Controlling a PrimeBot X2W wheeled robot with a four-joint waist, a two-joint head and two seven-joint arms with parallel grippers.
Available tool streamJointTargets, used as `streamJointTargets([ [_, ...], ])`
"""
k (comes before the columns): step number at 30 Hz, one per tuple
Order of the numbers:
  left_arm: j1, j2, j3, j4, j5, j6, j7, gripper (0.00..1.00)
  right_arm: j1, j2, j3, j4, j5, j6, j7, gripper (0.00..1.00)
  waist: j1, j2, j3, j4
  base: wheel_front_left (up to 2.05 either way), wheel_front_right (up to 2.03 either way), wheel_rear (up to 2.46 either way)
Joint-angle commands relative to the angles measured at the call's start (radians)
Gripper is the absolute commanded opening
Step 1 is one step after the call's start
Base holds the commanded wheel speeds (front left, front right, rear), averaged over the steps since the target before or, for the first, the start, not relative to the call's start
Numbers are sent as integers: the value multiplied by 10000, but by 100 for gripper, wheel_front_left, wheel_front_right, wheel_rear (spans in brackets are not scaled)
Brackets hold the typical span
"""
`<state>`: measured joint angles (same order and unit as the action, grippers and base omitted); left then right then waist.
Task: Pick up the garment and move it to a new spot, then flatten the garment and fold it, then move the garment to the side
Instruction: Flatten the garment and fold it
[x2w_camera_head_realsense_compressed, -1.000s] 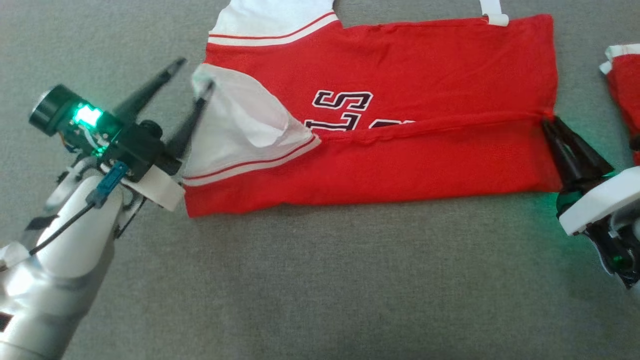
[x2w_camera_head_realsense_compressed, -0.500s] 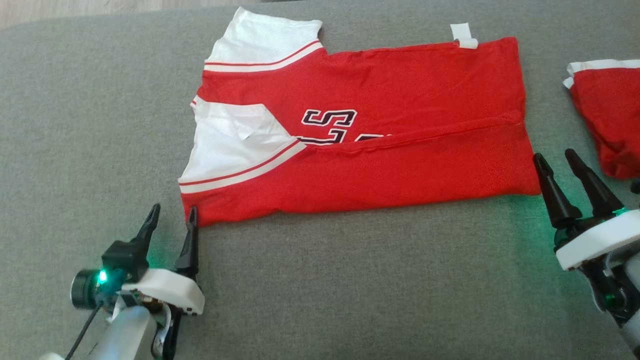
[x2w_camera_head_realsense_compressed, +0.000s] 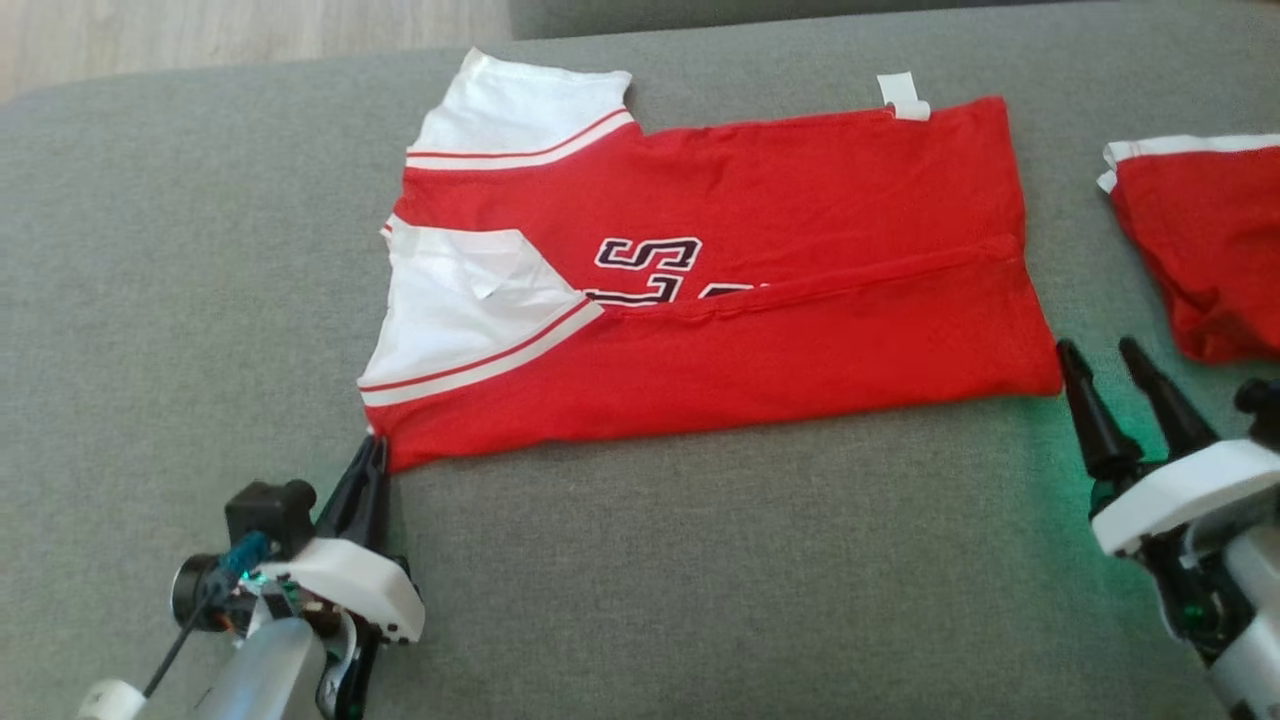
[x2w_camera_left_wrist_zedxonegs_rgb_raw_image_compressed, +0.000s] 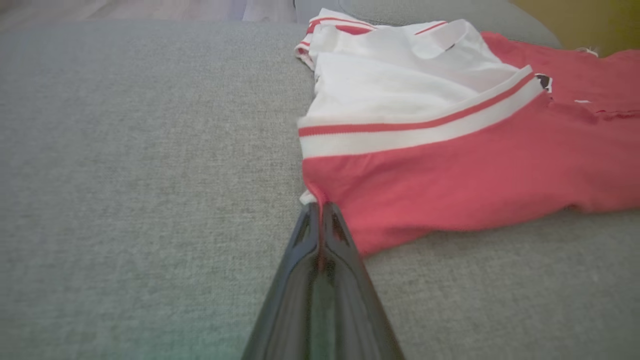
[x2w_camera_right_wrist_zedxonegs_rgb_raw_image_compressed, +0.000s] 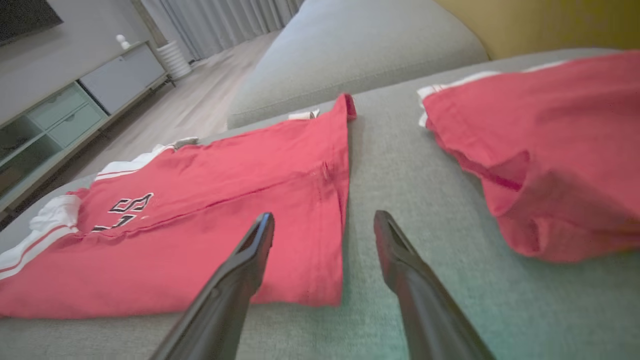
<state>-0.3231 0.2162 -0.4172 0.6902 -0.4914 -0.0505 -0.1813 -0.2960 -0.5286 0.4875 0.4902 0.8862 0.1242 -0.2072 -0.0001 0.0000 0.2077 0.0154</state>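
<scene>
- Lying across the middle of the head view on the grey couch seat (x2w_camera_head_realsense_compressed: 650, 560), the garment (x2w_camera_head_realsense_compressed: 750, 340) is a red jersey with white, red-striped sleeves. Its lower long edge is folded up over the front and half covers the black-and-white lettering (x2w_camera_head_realsense_compressed: 648, 256).
- Both sleeves sit at the garment's left end, one at the upper left and one folded in over the body at centre left. A small white tag (x2w_camera_head_realsense_compressed: 903, 97) sticks out of the top edge toward the upper right.
- The left tool (x2w_camera_head_realsense_compressed: 374, 442) comes up from the lower left of the head view. Its two dark fingers are clenched together, with the tips at the garment's lower left corner.
- In the left wrist view the left tool (x2w_camera_left_wrist_zedxonegs_rgb_raw_image_compressed: 320, 206) rises from the bottom centre. Its closed tips pinch the red corner of the garment (x2w_camera_left_wrist_zedxonegs_rgb_raw_image_compressed: 450, 185), where the cloth puckers toward them.
- The right tool (x2w_camera_head_realsense_compressed: 1095, 346) stands at the lower right of the head view, released. Its fingers are spread and point up just beside the garment's lower right corner.
- In the right wrist view the right tool (x2w_camera_right_wrist_zedxonegs_rgb_raw_image_compressed: 324, 215) has that corner of the garment (x2w_camera_right_wrist_zedxonegs_rgb_raw_image_compressed: 200, 235) between its parted fingers. Whether either finger touches the cloth I cannot tell.
- A second red garment (x2w_camera_head_realsense_compressed: 1200, 250) lies crumpled at the right edge of the head view, apart from the jersey. It also shows at the upper right of the right wrist view (x2w_camera_right_wrist_zedxonegs_rgb_raw_image_compressed: 550, 150).
- A strip of wooden floor (x2w_camera_head_realsense_compressed: 200, 40) shows at the upper left of the head view.
</scene>
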Motion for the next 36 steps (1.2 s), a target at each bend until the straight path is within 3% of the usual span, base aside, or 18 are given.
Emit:
streamJointTargets([
  [1, -57, 223, 212, -23, 70, -13, -87, 0, 80, -111, 6, -54, -60, 65, 37, 100, 1, 0, -74, 59, 0, 0, 0],
  [8, -81, 179, 99, -107, 183, -19, -418, 0, -520, 721, -165, 1607, -397, 65, 477, 100, 1, 0, -255, 300, 0, 0, 0],
  [9, -99, 168, 81, -85, 180, -33, -428, 0, -609, 823, -149, 1790, -384, 65, 540, 76, 1, 0, -277, 331, 0, 0, 0],
  [11, -139, 176, 25, -14, 193, -80, -442, 0, -748, 892, -60, 2088, -414, 65, 609, 0, 1, 0, -338, 397, 0, 0, 0],
  [17, -84, 189, -35, 207, 160, -122, -512, 0, -798, 698, 318, 2314, -233, 65, 680, 0, 1, 0, -636, 466, 0, 0, 0],
  [24, 469, 216, -118, -60, 129, -18, -580, 0, -180, -143, 970, 1657, 229, 65, 813, 0, 1, 0, -1025, 511, 0, 0, 0],
  [30, 1399, 362, -255, -872, 77, 184, -293, 0, 501, -868, 1314, 1170, 244, 65, 852, 0, 1, 0, -1319, 498, 0, 0, 0],
  [36, 2935, 695, -470, -2662, 16, 609, 394, 0, 1585, -1477, 1268, 512, 420, 65, 775, 0, 1, 0, -1697, 558, 0, 0, 0],
])
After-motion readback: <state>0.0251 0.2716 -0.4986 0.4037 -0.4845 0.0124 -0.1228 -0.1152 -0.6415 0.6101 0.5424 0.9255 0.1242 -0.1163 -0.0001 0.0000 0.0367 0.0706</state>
